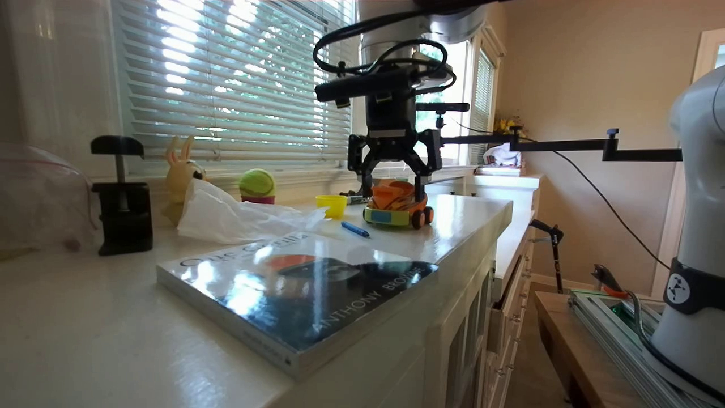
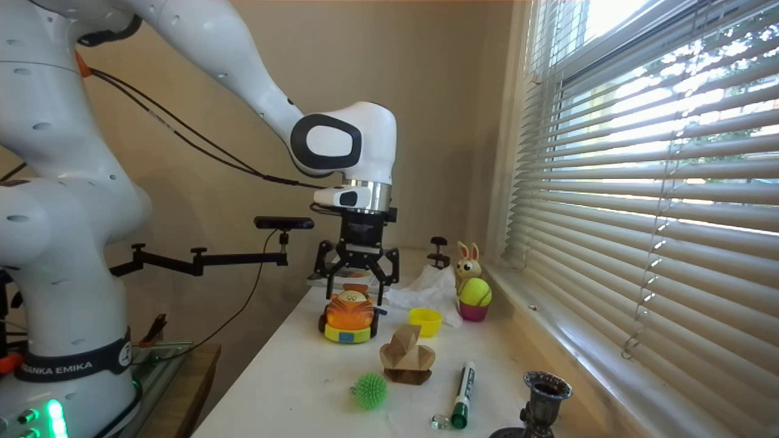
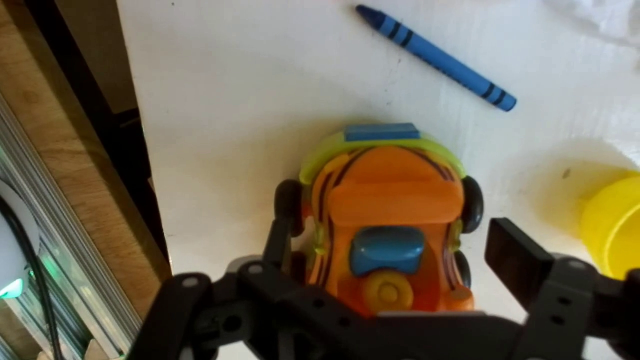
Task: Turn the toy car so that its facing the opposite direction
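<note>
The toy car, orange with dark stripes, a yellow-green bumper and dark wheels, stands upright on the white counter in both exterior views [image 1: 391,198] [image 2: 350,313]. A cartoon face on it points toward the camera in an exterior view. In the wrist view the car [image 3: 395,202] shows a blue seat and yellow steering wheel; its lower end is hidden behind the gripper. My gripper [image 3: 391,245] is open and straddles the car, also in both exterior views [image 1: 394,191] [image 2: 355,298]. The right finger is apart from the car; the left finger is close to the wheels, contact unclear.
A blue crayon [image 3: 440,60] and yellow cup [image 3: 615,225] lie close to the car. A book [image 1: 300,283], white plastic [image 1: 238,212], black clamp [image 1: 122,198], brown faceted object [image 2: 408,356], spiky green ball [image 2: 370,390] and marker [image 2: 464,395] are on the counter [image 2: 292,371].
</note>
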